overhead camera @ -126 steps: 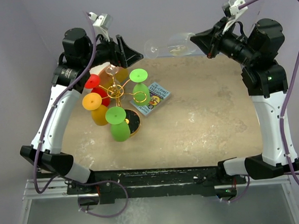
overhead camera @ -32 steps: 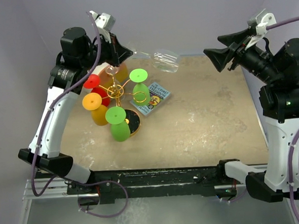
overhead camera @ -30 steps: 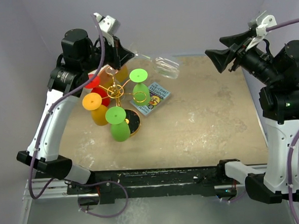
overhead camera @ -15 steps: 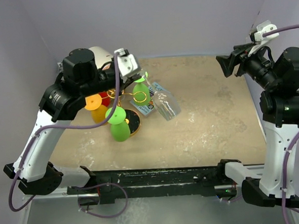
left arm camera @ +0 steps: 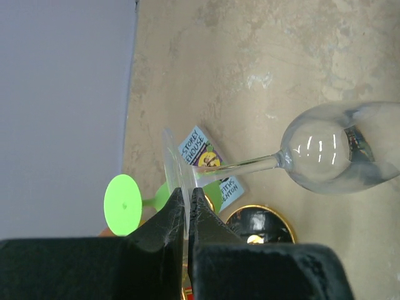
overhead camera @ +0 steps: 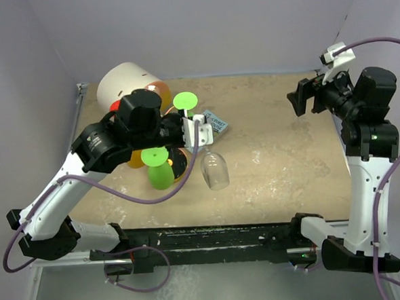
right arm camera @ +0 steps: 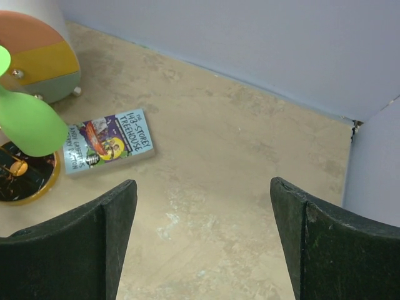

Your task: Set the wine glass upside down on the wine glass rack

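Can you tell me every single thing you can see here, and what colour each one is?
Wine glass: one, clear, held by its foot, near the rack.
Wine glass rack: one, gold wire with a black base, left side of the table, mostly hidden under the left arm.
Green glasses: two, green, on the rack.
Orange glass: one, orange, on the rack, mostly hidden.
Red glass: one, red, on the rack, mostly hidden.
Cylinder: one, white with coloured bands, far-left corner.
Book: one, blue, flat beside the rack.
Table: one, tan.
Left end effector: one, black, shut on the wine glass's foot.
Right end effector: one, black, open, holding nothing.
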`<action>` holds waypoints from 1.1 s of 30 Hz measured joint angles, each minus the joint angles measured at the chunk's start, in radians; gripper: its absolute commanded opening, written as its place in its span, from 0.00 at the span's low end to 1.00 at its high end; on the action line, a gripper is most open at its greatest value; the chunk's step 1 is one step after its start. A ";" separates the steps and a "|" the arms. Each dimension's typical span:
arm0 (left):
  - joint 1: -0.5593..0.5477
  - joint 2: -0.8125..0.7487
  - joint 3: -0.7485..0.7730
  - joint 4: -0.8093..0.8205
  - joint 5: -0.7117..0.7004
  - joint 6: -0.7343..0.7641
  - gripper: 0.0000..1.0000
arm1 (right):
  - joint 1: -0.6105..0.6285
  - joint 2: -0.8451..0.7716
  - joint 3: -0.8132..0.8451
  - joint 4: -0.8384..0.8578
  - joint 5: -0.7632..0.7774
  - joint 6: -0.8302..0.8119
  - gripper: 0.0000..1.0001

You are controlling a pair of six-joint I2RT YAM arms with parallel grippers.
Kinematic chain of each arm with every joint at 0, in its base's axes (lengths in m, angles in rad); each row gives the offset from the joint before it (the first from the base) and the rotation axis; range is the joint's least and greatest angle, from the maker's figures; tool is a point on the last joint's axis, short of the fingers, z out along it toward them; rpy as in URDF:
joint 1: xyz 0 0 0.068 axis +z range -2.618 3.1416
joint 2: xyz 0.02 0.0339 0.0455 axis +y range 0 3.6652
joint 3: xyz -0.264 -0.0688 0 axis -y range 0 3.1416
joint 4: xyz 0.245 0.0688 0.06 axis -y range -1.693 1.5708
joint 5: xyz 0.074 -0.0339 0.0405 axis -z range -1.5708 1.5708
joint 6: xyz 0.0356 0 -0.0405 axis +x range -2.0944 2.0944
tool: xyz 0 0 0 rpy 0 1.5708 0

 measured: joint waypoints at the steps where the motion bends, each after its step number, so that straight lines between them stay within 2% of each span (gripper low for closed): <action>1: -0.012 -0.002 -0.012 -0.003 -0.022 0.019 0.00 | -0.006 -0.003 0.000 0.000 -0.001 -0.001 0.89; 6: -0.055 -0.006 -0.085 -0.024 -0.130 0.091 0.00 | -0.040 -0.004 0.000 0.000 -0.016 0.000 0.89; 17: -0.069 -0.043 -0.155 -0.026 -0.267 0.157 0.00 | -0.071 0.021 0.000 0.000 -0.046 0.004 0.89; 33: -0.069 -0.058 -0.223 -0.011 -0.393 0.203 0.00 | -0.071 0.029 0.000 0.000 -0.064 0.011 0.90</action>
